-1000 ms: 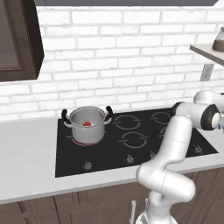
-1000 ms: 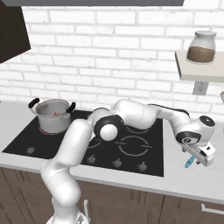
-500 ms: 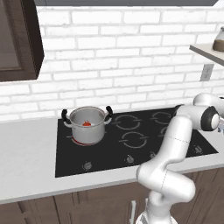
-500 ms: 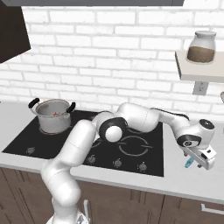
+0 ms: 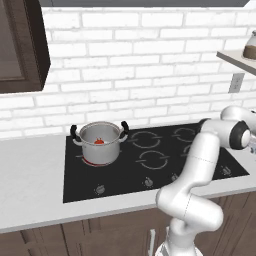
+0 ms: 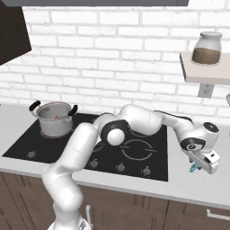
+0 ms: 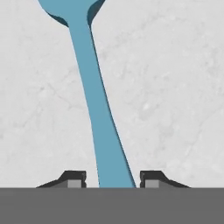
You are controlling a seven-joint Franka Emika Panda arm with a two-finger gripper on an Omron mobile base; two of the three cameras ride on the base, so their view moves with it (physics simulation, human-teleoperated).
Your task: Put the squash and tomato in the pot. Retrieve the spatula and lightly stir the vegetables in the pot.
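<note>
Spatula-retrieval step: pot (image 5: 99, 145) sits on the cooktop's back-left burner with the tomato (image 5: 99, 141) visible inside, squash not discernible, while the arm reaches far right over the table (image 7: 175, 87) toward the spatula (image 7: 98, 109). Spatula lies flat on the table, teal handle running between the 2 fingertips (image 7: 74, 179) of the gripper (image 7: 112, 180), blade end away from them. Jaws stand part-closed around the handle with gaps either side, no clamp visible; next move likely needs finishing the squeeze, then a lift toward the pot.

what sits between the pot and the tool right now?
Cooktop burners, a strip of counter and my own arm reaching over them between the pot and the tool, per the right base view.
</note>
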